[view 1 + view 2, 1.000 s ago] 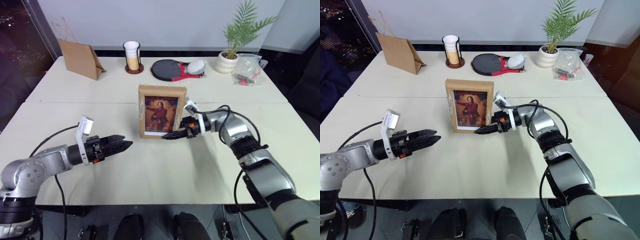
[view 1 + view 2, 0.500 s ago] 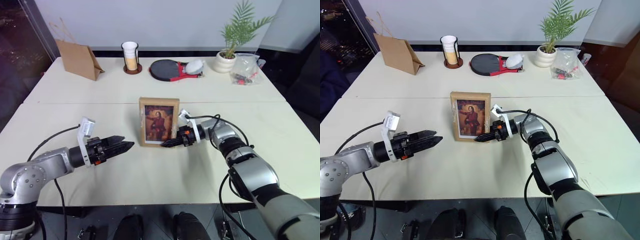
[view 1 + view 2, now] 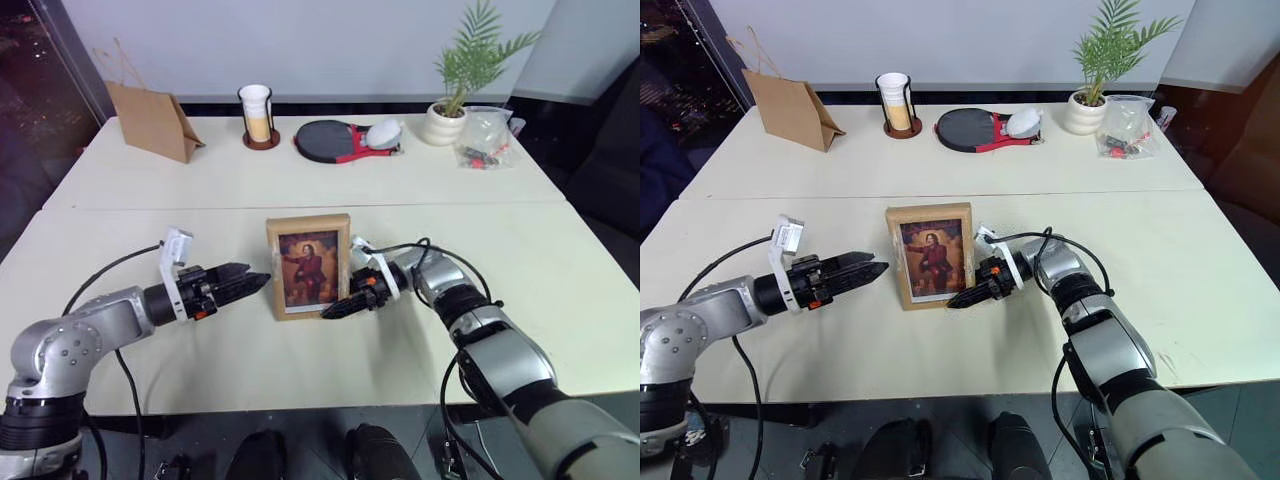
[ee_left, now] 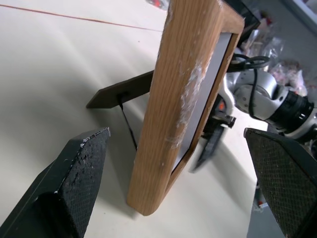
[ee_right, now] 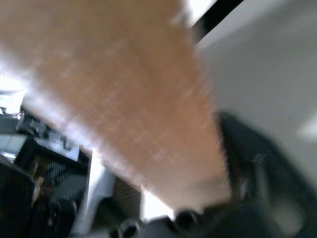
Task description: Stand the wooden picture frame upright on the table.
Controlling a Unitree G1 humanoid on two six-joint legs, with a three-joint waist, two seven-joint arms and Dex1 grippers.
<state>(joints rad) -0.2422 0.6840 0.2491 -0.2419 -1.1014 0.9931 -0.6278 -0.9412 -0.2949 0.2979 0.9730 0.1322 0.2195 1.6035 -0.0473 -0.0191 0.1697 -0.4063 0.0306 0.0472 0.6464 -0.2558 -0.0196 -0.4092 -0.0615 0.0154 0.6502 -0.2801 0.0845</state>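
The wooden picture frame (image 3: 308,265) stands upright on the table (image 3: 300,375), its red portrait facing me. Its dark easel stand (image 4: 124,91) is folded out behind it and rests on the tabletop. My left gripper (image 3: 246,281) is open and points at the frame's left edge from a short way off, not touching it. My right gripper (image 3: 338,307) is at the frame's lower right corner, with the wooden edge very close in the right wrist view (image 5: 124,99). Whether it touches the frame is not clear.
Along the far side stand a brown paper bag (image 3: 150,120), a cup in a black holder (image 3: 258,115), a table tennis paddle (image 3: 335,140), a potted plant (image 3: 445,120) and a clear plastic bag (image 3: 485,135). A seam (image 3: 150,209) crosses the table behind the frame.
The frame has come down and nearer to me together with my right gripper, and now rests on the table. My left gripper has stayed beside the frame's left edge.
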